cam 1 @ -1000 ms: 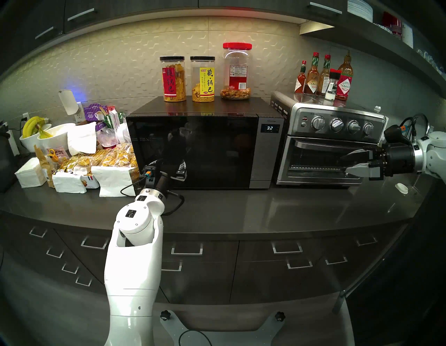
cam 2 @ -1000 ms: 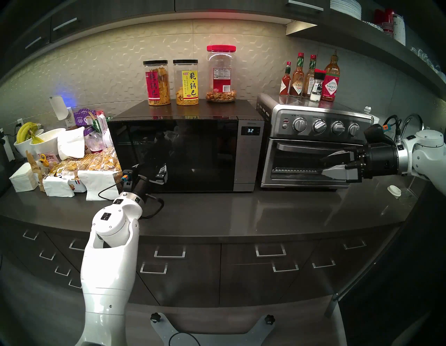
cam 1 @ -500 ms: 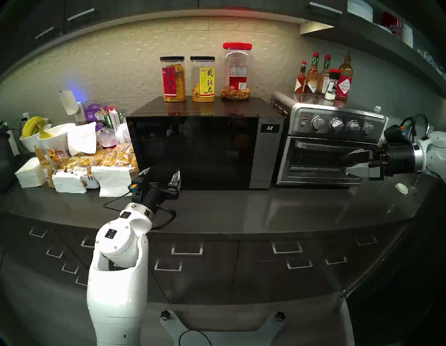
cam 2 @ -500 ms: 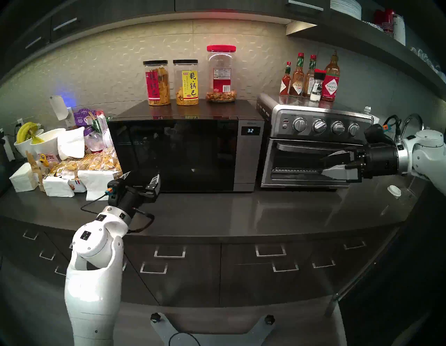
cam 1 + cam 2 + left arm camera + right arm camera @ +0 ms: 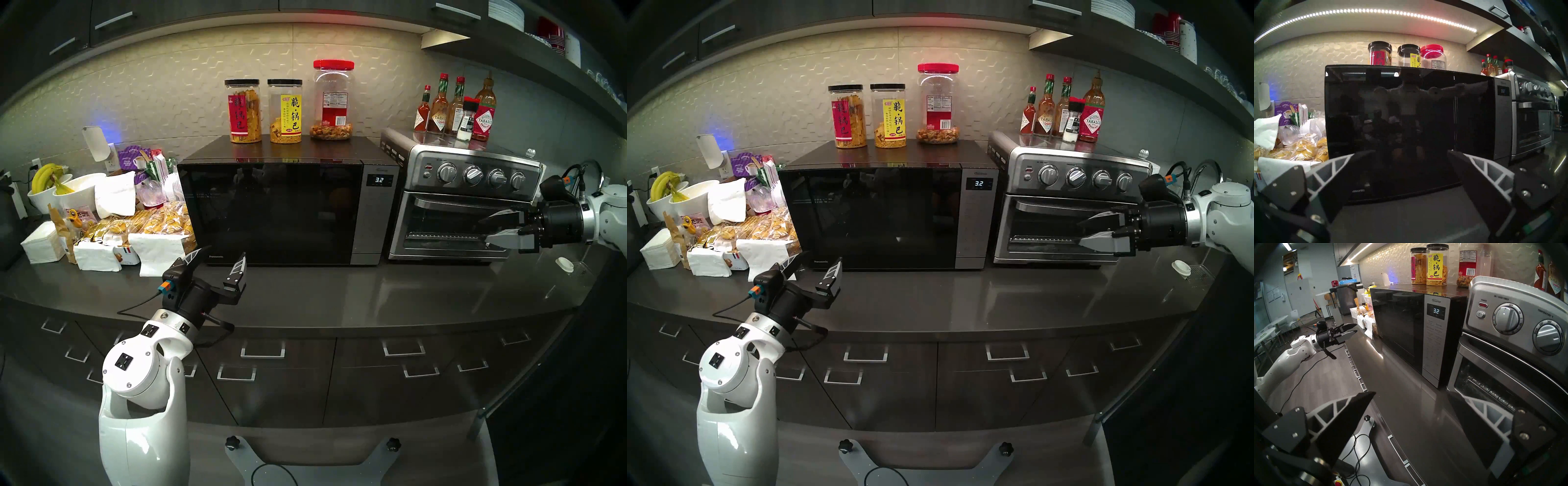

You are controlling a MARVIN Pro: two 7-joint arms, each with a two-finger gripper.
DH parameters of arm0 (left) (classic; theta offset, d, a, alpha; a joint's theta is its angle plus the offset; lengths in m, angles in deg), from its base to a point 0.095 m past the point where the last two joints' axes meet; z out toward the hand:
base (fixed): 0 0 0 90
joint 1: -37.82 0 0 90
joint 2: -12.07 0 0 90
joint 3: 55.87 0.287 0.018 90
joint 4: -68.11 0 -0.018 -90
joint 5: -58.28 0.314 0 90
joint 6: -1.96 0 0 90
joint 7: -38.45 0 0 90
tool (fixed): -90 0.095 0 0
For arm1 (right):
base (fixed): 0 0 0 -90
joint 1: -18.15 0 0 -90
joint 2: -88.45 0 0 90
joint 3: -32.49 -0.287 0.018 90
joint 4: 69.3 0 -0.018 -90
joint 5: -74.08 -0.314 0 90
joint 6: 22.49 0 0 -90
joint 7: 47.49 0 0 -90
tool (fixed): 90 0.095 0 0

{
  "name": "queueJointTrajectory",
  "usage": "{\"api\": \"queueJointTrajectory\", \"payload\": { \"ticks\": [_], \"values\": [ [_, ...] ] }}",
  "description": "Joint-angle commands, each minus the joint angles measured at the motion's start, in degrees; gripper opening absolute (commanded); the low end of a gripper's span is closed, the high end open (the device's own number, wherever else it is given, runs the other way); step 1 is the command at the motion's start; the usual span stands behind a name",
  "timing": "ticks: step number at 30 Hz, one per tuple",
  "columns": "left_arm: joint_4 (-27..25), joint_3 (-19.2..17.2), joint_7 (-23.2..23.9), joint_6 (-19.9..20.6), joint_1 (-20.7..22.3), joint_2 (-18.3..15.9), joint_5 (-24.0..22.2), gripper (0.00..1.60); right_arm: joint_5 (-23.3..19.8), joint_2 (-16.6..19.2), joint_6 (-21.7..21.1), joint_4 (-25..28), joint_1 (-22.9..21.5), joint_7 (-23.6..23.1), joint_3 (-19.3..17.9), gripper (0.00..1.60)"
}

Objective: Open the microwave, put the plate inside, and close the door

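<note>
Microwave (image 5: pixel 288 210) standing on the dark bench (image 5: pixel 339 292), door (image 5: pixel 268 213) shut flush, black glass reflecting the room, display reading 3.2 on the grey control strip at the microwave's right edge. No plate to be made out on the bench or through the dark glass; only a stack of white plates (image 5: pixel 505 13) on the shelf high above and right of the microwave.

Left pincer (image 5: pixel 222 261) poised over the bench just in front of the microwave's lower left corner, clear of the door, fingers spread wide, nothing between them. Seen from the left wrist, both fingertips framing the bottom of the door with the Panasonic lettering between them.

Right pincer (image 5: pixel 485 230) level in front of the toaster oven (image 5: pixel 464 207), which sits just right of the microwave; fingers wide apart and empty, pointing toward the microwave.

Three snack jars (image 5: pixel 285 110) in a row on top of the microwave. Bagged snacks (image 5: pixel 152 220) and white napkins piled just left of the microwave.
</note>
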Motion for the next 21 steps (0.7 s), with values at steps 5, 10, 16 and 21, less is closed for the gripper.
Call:
{"api": "queueJointTrajectory", "payload": {
  "ticks": [5,10,16,21],
  "values": [
    [-6.4,-1.8,2.9,-4.4,-9.7,3.8,0.5,1.6,-0.7,-0.5,0.1,-0.1,-1.0,-0.2,-0.5,1.6],
    [-7.9,-1.2,2.2,-7.1,-13.3,5.0,0.7,1.6,-0.8,-0.5,0.2,-0.1,-1.1,-0.2,-0.3,1.6],
    [-7.8,-0.8,1.7,-8.4,-14.1,5.2,0.9,1.6,-0.9,-0.6,0.3,-0.1,-1.2,-0.2,-0.1,1.6],
    [-7.8,-0.6,1.5,-8.8,-14.3,5.3,1.1,1.6,-1.0,-0.7,0.3,0.0,-1.2,-0.2,0.0,1.6]
  ]
}}
